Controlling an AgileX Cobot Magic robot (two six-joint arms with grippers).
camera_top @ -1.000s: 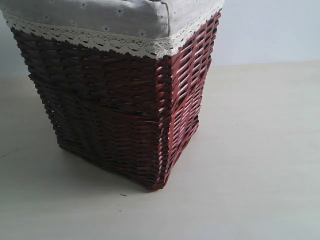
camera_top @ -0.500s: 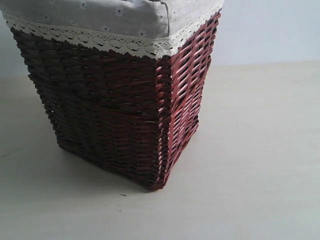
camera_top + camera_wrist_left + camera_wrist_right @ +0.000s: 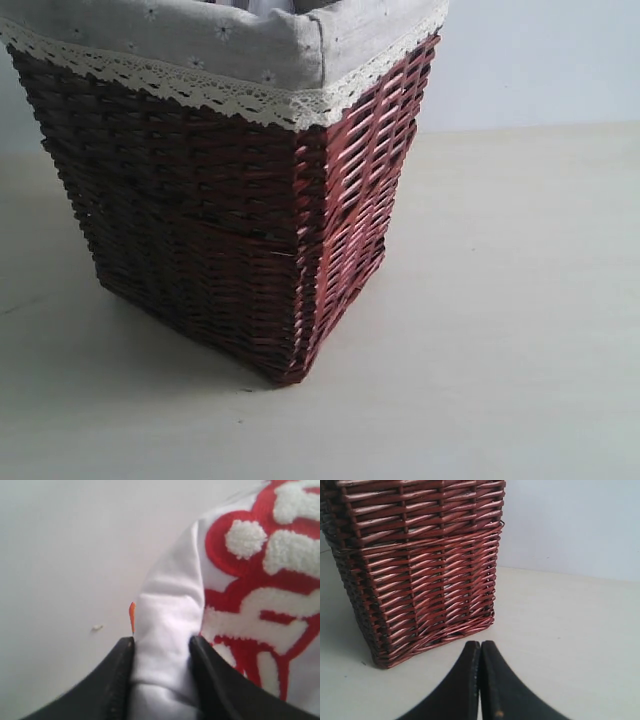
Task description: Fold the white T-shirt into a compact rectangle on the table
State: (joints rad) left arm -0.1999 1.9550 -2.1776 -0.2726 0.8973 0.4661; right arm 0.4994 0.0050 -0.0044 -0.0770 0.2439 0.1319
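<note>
1. The white cotton T-shirt with fuzzy lettering on red (image 3: 175, 580) is bunched, one fold pinched tight between the left gripper's (image 3: 161, 647) black jaws. Whether it hangs over basket or table is unclear, and all folding remains.
2. The right gripper (image 3: 480, 650) is empty, jaws pressed together.
3. The red-brown wicker basket (image 3: 200, 220) crowds the pale beige table (image 3: 500, 300).

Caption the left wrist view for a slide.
Left gripper pinches a fold of the white T-shirt beside its fuzzy red-outlined lettering.
</note>
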